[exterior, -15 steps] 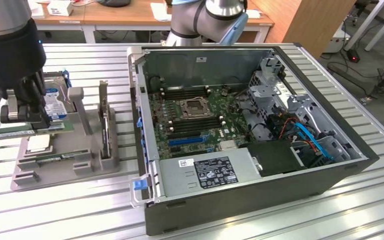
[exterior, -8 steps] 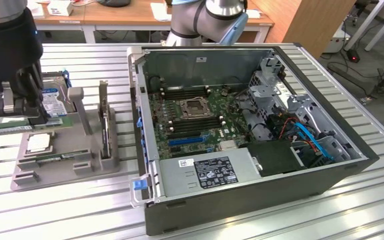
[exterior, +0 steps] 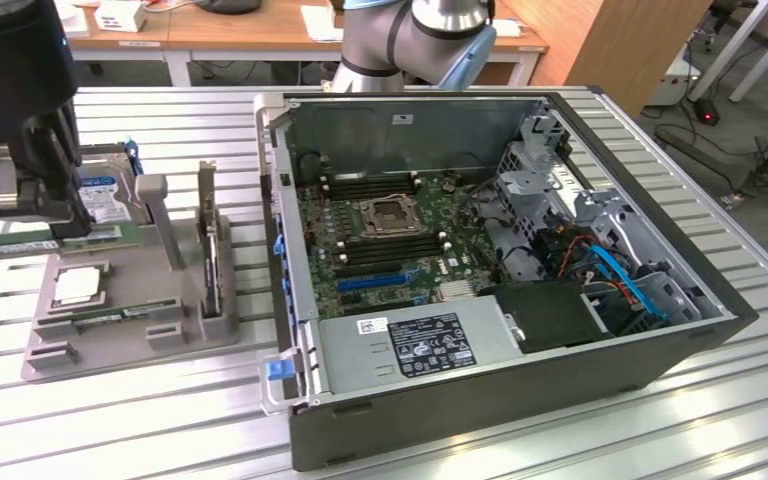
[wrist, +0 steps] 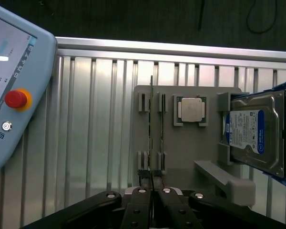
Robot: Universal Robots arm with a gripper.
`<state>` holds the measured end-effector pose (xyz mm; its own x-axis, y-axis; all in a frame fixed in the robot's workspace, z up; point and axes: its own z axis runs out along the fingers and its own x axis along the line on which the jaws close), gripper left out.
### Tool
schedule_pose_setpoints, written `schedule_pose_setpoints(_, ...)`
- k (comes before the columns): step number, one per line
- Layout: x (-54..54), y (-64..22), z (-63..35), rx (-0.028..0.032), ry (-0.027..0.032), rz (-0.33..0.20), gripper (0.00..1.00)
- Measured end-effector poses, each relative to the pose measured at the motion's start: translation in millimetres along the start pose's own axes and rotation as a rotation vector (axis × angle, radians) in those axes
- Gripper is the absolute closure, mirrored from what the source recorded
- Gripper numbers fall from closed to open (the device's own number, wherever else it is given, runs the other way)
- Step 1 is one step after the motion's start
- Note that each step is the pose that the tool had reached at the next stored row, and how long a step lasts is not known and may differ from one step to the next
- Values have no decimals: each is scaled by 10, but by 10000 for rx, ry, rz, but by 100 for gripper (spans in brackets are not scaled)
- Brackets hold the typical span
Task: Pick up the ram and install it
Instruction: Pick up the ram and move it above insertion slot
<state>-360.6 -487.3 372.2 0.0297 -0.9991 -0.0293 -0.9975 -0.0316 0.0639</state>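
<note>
The ram (exterior: 51, 246) is a long green stick, held level above the grey parts holder (exterior: 131, 330) at the exterior view's left. My gripper (exterior: 35, 225) is shut on it from above. In the wrist view the ram (wrist: 151, 124) appears edge-on as a thin line running out from between my closed fingertips, where the gripper (wrist: 152, 190) clamps it near the middle. It hangs over the holder's narrow slots (wrist: 150, 102). The open computer case (exterior: 704, 330) lies to the exterior view's right, with the motherboard's memory slots (exterior: 357, 185) exposed beside the processor socket (exterior: 391, 215).
On the holder sit a processor chip (wrist: 191, 109), a silver hard drive with a blue label (wrist: 250, 131) and an upright dark expansion card (exterior: 207, 225). A teach pendant with a red stop button (wrist: 16, 98) lies on the ribbed metal table (exterior: 558, 440). Cables and drive cages crowd the case's right side.
</note>
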Motion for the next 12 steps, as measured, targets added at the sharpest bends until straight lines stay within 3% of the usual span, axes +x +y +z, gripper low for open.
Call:
schedule_pose_setpoints(10, -4, 6, -146, 0, 0, 0, 89)
schedule_pose_setpoints(12, -7, 10, -231, 0, 0, 0, 89)
